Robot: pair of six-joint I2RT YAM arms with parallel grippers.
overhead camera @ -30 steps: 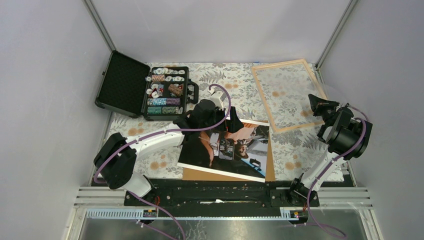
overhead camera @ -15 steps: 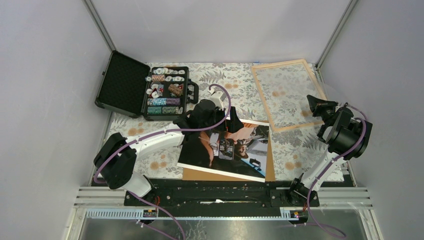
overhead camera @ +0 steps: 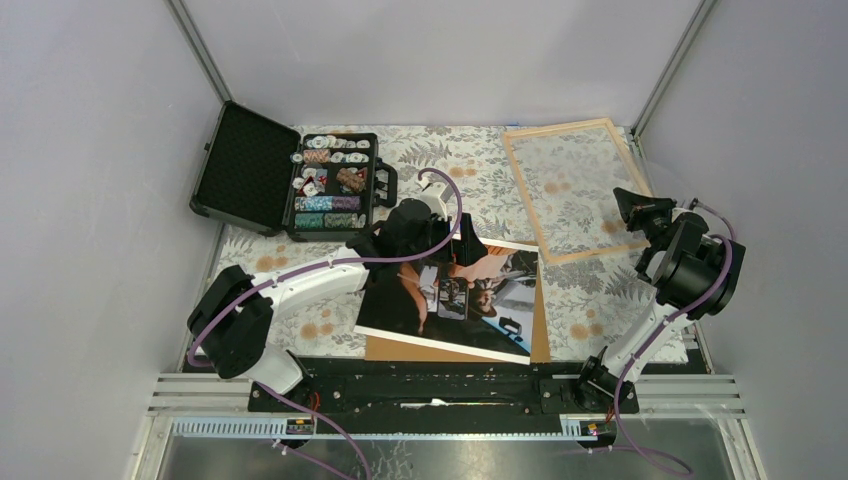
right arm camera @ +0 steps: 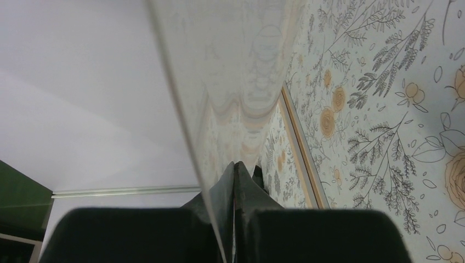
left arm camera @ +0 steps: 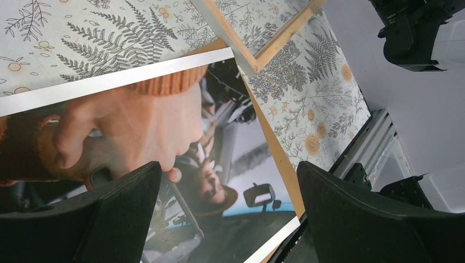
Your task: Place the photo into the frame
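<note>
Right gripper shifted slightly; case holds poker chips (stands open).

We get bright, even overhead light with weak shadows, pale glare on the photo, and near fingers blurred in both wrist views.

No word, label, brand or number can be read, neither on the photo nor on the chip case at ten o'clock.
</note>
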